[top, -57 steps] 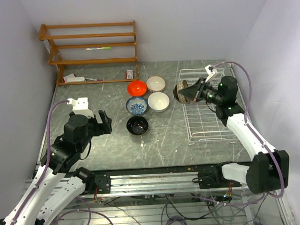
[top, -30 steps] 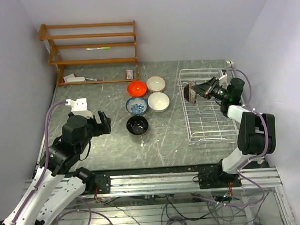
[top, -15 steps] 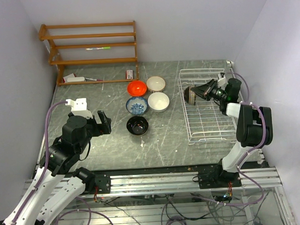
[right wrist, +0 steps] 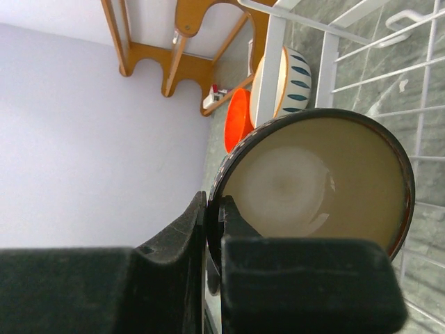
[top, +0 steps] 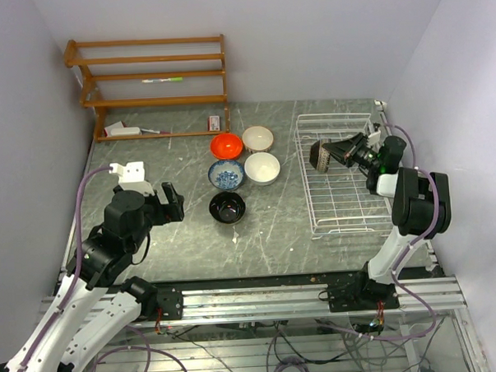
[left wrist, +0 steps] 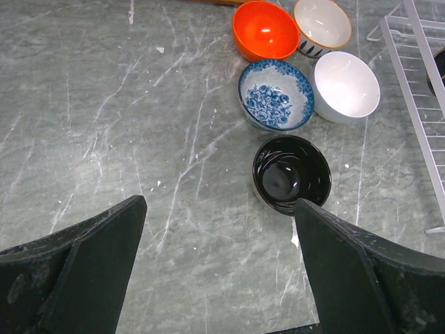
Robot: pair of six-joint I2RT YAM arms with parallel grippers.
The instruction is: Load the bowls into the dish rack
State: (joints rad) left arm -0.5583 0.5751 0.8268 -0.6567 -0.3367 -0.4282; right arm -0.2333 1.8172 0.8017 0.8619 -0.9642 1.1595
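Left gripper (left wrist: 219,205) gapes wide, empty. Five small round glazed bowls (top: 226,174) clustered mid-table. Right gripper (right wrist: 214,209) pinched tight on rim of brown tan-lined bowl (right wrist: 313,181), tilted on edge over far end of white wire dish rack (top: 344,200).

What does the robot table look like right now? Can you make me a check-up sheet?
Surface: grey marbled table, white scuffs.
Job's things: orange-red bowl, cream bowl, white bowl, blue-and-white bowl and black bowl clustered on table; brown bowl held on edge over white wire dish rack.
Clutter: small items on wooden shelf, too small to name.
Jaws: left jaws open above table; right jaws shut on brown bowl's rim.
Cables: purple cables along both arms; loose wires under front rail.
Surroundings: pale walls.
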